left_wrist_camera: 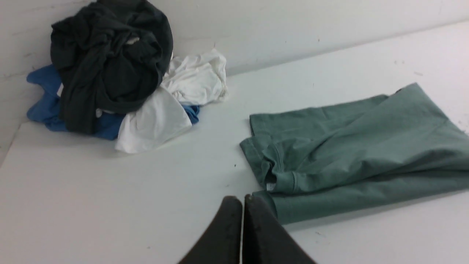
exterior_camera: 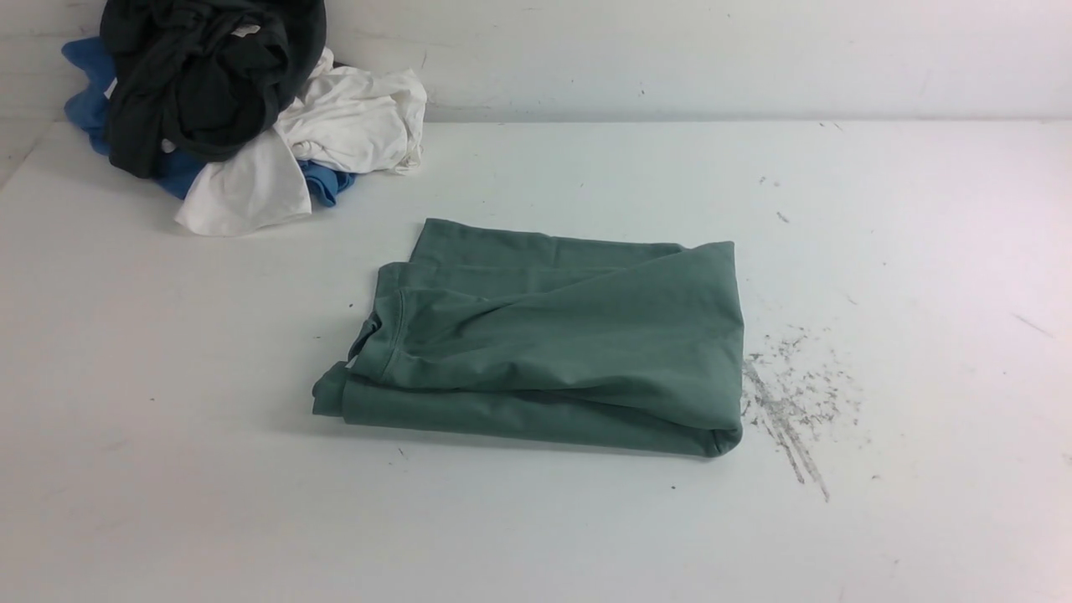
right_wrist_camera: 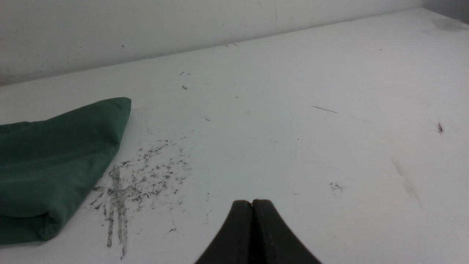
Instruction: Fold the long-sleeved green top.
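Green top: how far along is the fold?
Done, by the look of it: the green long-sleeved top lies as a compact layered rectangle mid-table, sleeves tucked out of sight. In hand: nothing; the left claw and right claw are both shut, empty and clear of the cloth. Left: at most neatening the slightly uneven edges near the collar. The pile of other garments sits apart.

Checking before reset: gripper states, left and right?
Left gripper: closed, holding nothing, raised well clear of the green long-sleeved top.
Right gripper: closed, holding nothing, over bare table.
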Robot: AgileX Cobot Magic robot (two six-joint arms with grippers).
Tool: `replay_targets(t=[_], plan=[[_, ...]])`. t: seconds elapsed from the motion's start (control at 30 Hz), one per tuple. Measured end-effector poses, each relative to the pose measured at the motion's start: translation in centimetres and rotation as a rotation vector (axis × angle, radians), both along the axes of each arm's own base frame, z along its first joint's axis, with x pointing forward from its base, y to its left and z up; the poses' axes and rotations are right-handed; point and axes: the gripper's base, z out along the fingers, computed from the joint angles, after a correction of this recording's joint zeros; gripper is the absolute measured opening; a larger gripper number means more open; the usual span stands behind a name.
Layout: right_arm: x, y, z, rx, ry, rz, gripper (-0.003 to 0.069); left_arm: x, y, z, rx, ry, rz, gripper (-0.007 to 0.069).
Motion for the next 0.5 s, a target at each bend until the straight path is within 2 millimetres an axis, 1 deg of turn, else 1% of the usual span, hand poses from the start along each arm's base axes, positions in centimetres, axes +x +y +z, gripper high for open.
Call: replay_targets(t=[0.07,0.2,0.3,0.33,0.4,0.43,0.47,0.5], plan=[[0.0,0.0,0.0,0.000,0.000,0.000,-0.0014,0.1,-0.1,-0.1,-0.004,-0.018,-0.004,-0.0007],[0.0,0.0,0.0,0.000,0.000,0.000,-0.0014,0.3,-0.1,-2.8,-0.039,-0.106,0.046,-0.0007],[0.0,0.0,0.0,0.000,0.000,0.000,-0.0014,0.3,0.3,-5.6,-0.087,-0.133,0.131,-0.0007],[0.0,0.0,0.0,0.000,0.000,0.000,-0.0014,0.2,0.3,-6.0,-0.090,-0.130,0.135,-0.0007],[0.0,0.0,0.0,0.000,0.000,0.000,-0.0014,0.2,0.5,-8.8,-0.094,-0.126,0.190,-0.0007],[0.0,0.0,0.0,0.000,0.000,0.000,-0.0014,0.1,0.6,-9.5,-0.090,-0.117,0.197,-0.0007],[0.0,0.0,0.0,0.000,0.000,0.000,-0.0014,0.2,0.6,-10.7,-0.079,-0.095,0.204,-0.0007],[0.0,0.0,0.0,0.000,0.000,0.000,-0.0014,0.2,0.6,-11.4,-0.071,-0.075,0.204,-0.0007]])
